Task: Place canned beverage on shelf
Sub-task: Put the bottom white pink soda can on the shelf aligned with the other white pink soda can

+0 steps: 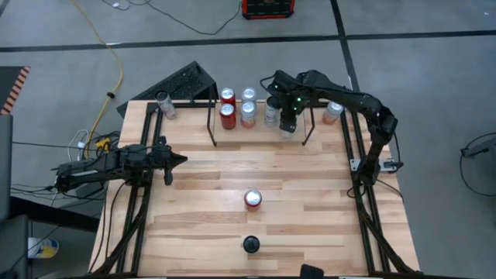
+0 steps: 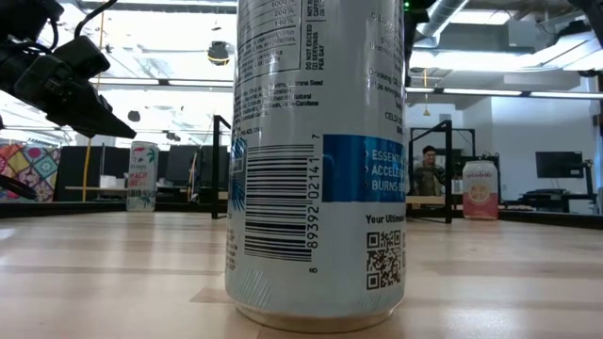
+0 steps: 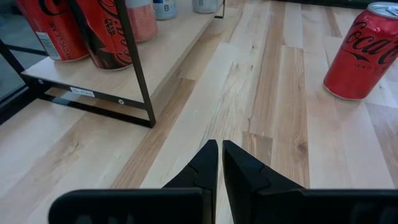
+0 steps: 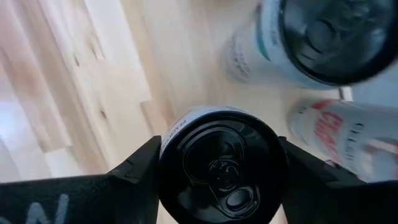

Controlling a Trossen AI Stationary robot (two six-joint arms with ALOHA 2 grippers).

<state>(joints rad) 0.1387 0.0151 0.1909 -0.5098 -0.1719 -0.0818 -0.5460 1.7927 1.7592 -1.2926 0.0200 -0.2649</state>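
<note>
Right at the low camera stands a blue-banded can (image 2: 316, 160), well short of the shelf (image 1: 211, 124). Your right gripper (image 4: 219, 163) has its fingers clamped on a dark-topped can (image 4: 222, 165) at the shelf's right end. Expect thin, smooth, dentable walls; keep hold at mid-body. Your left gripper (image 3: 219, 167), fingers together, waits off the shelf's left

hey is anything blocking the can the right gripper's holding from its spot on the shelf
Nothing visible does. The right gripper is shut on the can already over the shelf, beside another white can, with bare wood beneath it.
</note>
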